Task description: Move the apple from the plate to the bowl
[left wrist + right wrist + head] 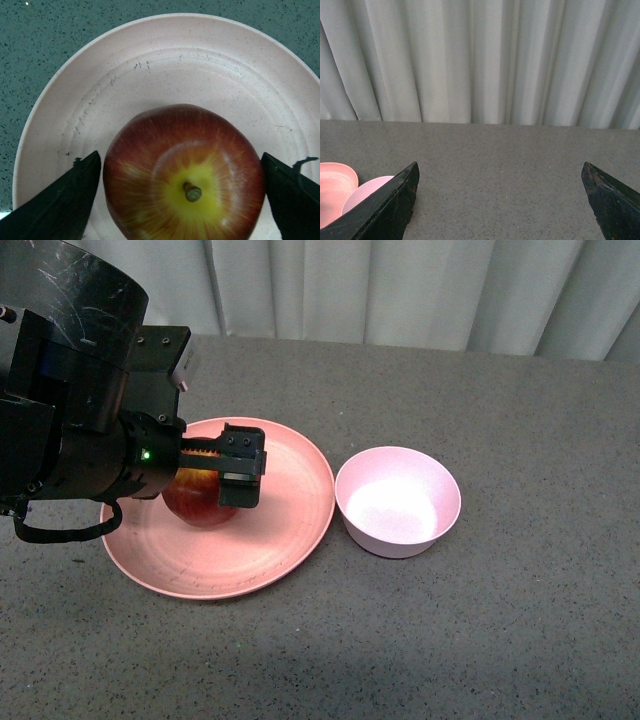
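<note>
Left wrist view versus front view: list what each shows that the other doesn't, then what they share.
Only the left wrist view: the stem of the apple, and both fingers of the open left tool flanking it. Only the front view: the empty bowl right of the plate, the curtain, the arm. Both: the apple sitting on the plate inside the left tool.

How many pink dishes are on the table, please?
2. The plate lies on the left, with the apple on it; the bowl stands empty just to its right. The left arm covers some of the table, so another might be hidden.
</note>
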Available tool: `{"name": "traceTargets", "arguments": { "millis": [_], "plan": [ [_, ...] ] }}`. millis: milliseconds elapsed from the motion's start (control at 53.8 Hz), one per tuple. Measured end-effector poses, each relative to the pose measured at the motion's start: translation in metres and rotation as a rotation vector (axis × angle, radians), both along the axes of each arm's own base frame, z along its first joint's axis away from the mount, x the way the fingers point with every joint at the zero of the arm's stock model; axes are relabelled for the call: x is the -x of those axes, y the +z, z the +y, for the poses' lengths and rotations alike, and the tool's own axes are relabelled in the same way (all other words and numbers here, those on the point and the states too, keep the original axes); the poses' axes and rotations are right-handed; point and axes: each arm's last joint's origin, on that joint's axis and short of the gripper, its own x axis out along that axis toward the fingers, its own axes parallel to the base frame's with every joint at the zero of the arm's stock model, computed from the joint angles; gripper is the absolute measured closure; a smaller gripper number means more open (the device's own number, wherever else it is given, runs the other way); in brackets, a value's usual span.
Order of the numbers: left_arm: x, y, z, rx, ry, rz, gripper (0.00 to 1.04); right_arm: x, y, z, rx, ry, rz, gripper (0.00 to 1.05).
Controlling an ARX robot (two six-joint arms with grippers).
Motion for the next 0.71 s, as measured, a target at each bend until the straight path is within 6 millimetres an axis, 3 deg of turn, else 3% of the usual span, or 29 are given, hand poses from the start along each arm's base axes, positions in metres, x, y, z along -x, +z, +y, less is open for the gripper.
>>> {"name": "traceTargets", "arguments": {
  "millis": [74, 186, 483, 706],
  "plan": [
    [0.000, 0.000, 0.000, 0.000, -0.001, 0.000, 0.22, 0.000, 0.000, 0.000, 0.000, 0.000, 0.000, 0.09],
    [0.000, 0.000, -0.001, 0.000, -0.002, 0.000, 0.26, 0.000, 0.000, 0.000, 0.000, 0.000, 0.000, 0.09],
    [0.003, 0.005, -0.008, 0.020, -0.027, -0.001, 0.27, 0.000, 0.000, 0.000, 0.000, 0.000, 0.000, 0.09],
    [0.004, 0.031, -0.039, 0.088, -0.106, -0.055, 0.27, 0.000, 0.000, 0.000, 0.000, 0.000, 0.000, 0.09]
  ]
}}
